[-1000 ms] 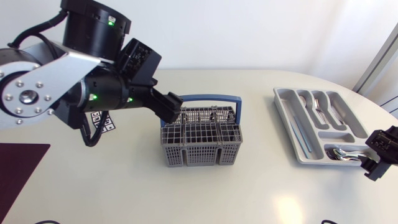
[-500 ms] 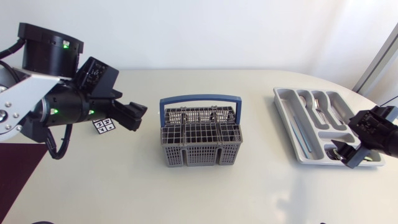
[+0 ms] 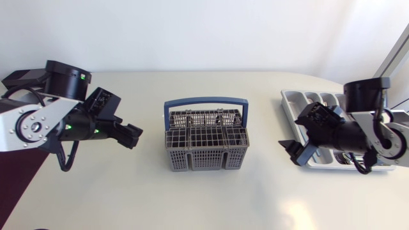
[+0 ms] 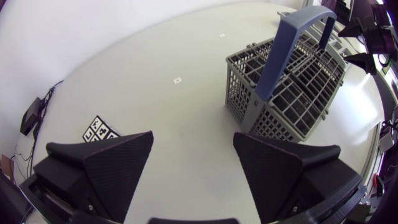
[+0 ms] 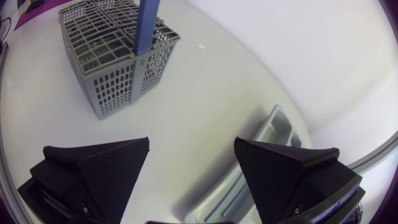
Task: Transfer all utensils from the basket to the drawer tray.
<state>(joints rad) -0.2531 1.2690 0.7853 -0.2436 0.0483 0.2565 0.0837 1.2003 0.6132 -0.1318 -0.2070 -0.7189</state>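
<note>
Head view: left gripper [image 3: 134,135] withdrew from basket [image 3: 206,145]; right gripper [image 3: 294,152] moved left over tray [image 3: 291,97].

The left arm [image 3: 38,124] has a silver-grey link behind the gripper, with a round plate [image 3: 29,126] ringed by small screws. Its black cylindrical joints carry small green lights [image 3: 81,76], and a black cable [image 3: 64,163] loops beneath. The left gripper [image 4: 193,134] is matte black, with 2 broad, finely grained wedge fingers [image 4: 106,165]. The right arm [image 3: 386,137] looks alike: a black drum joint, a silver-grey link and a thin black cable. The right gripper [image 5: 192,140] has the same 2 wedges.
</note>
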